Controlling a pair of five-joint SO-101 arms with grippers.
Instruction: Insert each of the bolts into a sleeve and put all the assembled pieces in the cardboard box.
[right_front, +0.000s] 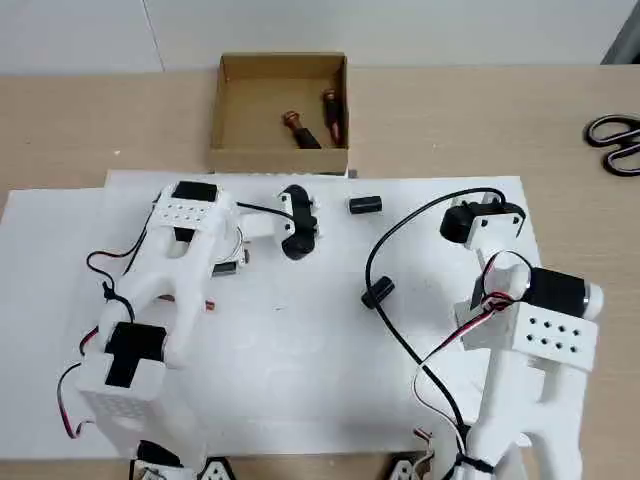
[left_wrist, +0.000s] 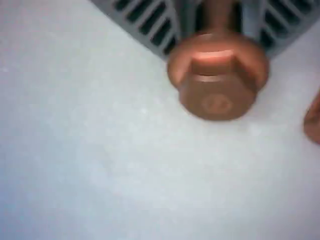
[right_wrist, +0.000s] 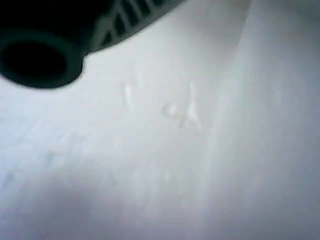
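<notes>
The cardboard box (right_front: 228, 110) at the back holds two copper bolts in black sleeves (right_front: 310, 125). My left gripper (right_front: 297, 238) hangs low over the white sheet, just in front of the box. It is shut on a copper bolt (left_wrist: 217, 80) whose head faces the camera, the shank held between the ridged fingers (left_wrist: 145, 20). My right gripper (right_front: 463, 224) is at the right of the sheet, shut on a black sleeve (right_wrist: 37, 60) beside a ridged finger (right_wrist: 127, 20). Two loose black sleeves (right_front: 365, 205) (right_front: 377, 292) lie between the arms.
A white sheet (right_front: 320, 380) covers the work area, bare in the middle and front. Scissors (right_front: 615, 140) lie at the far right on the wooden table. A black cable (right_front: 400, 225) loops across the sheet. Another copper piece (left_wrist: 313, 120) shows near the held bolt.
</notes>
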